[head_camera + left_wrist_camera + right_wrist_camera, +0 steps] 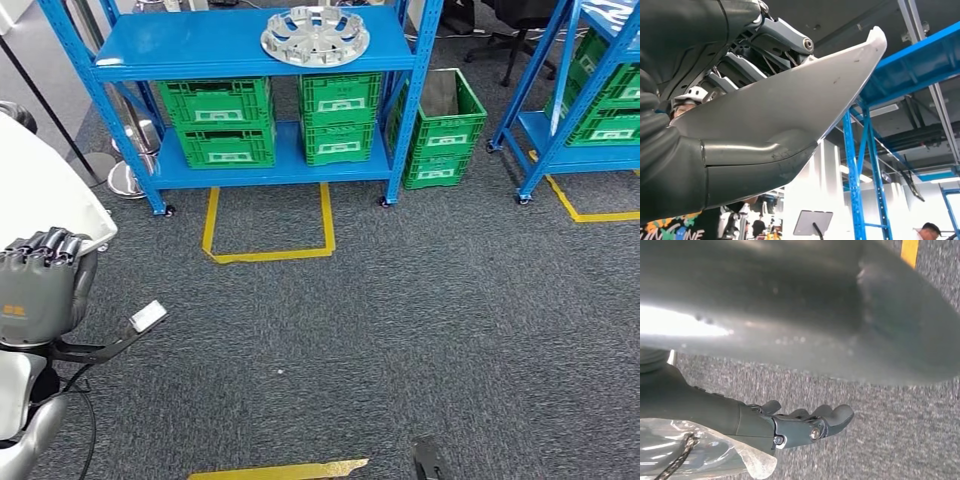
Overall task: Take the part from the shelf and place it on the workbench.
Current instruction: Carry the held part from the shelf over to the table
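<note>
A large white curved part (47,190) juts in at the left edge of the head view, and my left hand (39,285) grips its lower edge. In the left wrist view the part (798,105) lies between my thick grey thumb (738,170) and the darker fingers (764,45) behind it. My right hand (806,425) hangs over grey carpet with its fingers stretched out and nothing in them. The blue shelf (249,52) stands ahead across the carpet.
A silver wheel cover (315,35) lies on the shelf's upper board. Green crates (219,120) fill its lower level, and two more (441,125) are stacked beside it. A second blue shelf (581,100) stands at the right. Yellow tape (268,250) marks the floor.
</note>
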Controlling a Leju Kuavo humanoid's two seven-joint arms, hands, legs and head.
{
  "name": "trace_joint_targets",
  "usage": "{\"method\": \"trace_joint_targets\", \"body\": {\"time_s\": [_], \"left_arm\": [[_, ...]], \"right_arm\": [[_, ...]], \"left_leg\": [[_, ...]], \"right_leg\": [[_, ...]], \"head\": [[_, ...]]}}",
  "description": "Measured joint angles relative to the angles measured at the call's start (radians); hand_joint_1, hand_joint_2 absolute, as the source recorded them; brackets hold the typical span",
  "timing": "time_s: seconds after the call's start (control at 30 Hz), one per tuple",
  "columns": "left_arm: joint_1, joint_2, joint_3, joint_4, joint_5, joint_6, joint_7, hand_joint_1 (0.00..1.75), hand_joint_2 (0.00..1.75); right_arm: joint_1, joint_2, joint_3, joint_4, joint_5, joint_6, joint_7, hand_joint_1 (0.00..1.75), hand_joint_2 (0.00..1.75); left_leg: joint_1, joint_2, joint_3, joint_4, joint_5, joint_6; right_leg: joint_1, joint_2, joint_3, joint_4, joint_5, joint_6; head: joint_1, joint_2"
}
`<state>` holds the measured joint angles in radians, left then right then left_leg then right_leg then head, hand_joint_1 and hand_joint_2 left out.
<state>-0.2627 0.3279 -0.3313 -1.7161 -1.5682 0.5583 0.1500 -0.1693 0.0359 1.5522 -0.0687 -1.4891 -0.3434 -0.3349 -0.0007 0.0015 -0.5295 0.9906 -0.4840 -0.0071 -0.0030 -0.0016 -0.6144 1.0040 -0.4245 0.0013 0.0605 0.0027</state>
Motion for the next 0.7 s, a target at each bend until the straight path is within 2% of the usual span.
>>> {"method": "trace_joint_targets", "body": {"time_s": [0.13,0.27,0.7], "left_arm": [[0.001,-0.010,0.012,0.000,0.000,0.000,-0.021,1.75,1.75],[0.000,-0.017,0.019,0.000,0.000,-0.002,-0.026,1.75,1.75],[-0.001,-0.021,0.022,0.000,0.000,-0.003,-0.016,1.75,1.75]], "right_arm": [[0.001,0.000,0.000,0.000,-0.004,0.004,-0.003,0.00,0.00],[0.000,0.000,0.000,0.000,-0.008,0.010,-0.014,0.00,0.00],[0.001,0.000,-0.002,0.000,-0.009,0.004,-0.018,0.00,0.00]], "left_leg": [[-0.002,0.000,-0.004,0.000,0.004,0.006],[-0.004,0.000,-0.005,0.001,0.005,0.007],[-0.003,0.000,-0.009,0.001,0.007,0.004]], "right_leg": [[-0.002,0.000,-0.001,-0.005,0.007,0.009],[-0.004,0.000,-0.002,-0.006,0.009,0.013],[-0.004,0.001,-0.008,-0.004,0.010,0.013]], "head": [[0.000,0.000],[0.000,0.000],[-0.001,0.000]]}}
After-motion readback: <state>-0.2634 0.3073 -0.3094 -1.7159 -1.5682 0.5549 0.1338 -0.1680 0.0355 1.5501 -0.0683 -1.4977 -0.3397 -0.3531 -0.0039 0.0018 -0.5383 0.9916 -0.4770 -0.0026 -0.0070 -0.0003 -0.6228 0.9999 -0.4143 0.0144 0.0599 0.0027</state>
